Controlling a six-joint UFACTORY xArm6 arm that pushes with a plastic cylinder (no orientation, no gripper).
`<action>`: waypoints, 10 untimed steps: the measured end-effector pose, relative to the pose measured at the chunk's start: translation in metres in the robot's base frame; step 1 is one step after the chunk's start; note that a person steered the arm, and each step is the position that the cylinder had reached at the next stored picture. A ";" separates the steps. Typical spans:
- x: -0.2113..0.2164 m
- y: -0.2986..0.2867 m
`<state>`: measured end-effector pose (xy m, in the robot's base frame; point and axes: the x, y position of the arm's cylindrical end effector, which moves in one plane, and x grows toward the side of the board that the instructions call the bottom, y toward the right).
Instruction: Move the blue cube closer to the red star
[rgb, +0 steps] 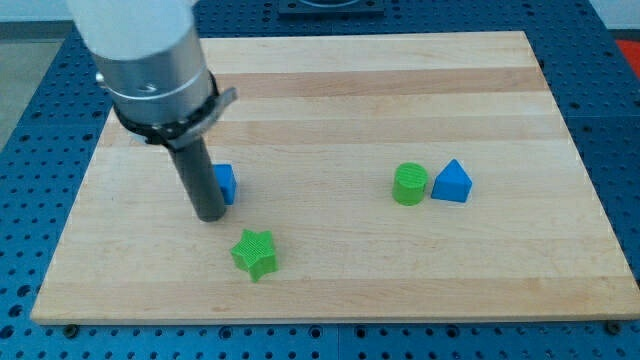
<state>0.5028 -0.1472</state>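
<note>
The blue cube (225, 184) sits on the wooden board at the view's left, partly hidden behind my rod. My tip (210, 215) rests on the board just to the left of and slightly below the cube, touching or nearly touching it. No red star shows in the view; the arm's body covers the board's upper left.
A green star (255, 254) lies just below and right of my tip. A green cylinder (409, 185) and a blue triangular block (452, 183) stand side by side at the right centre. The wooden board (400, 90) sits on a blue perforated table.
</note>
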 end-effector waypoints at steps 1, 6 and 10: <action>0.002 0.010; -0.028 -0.021; -0.084 -0.037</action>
<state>0.4185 -0.1837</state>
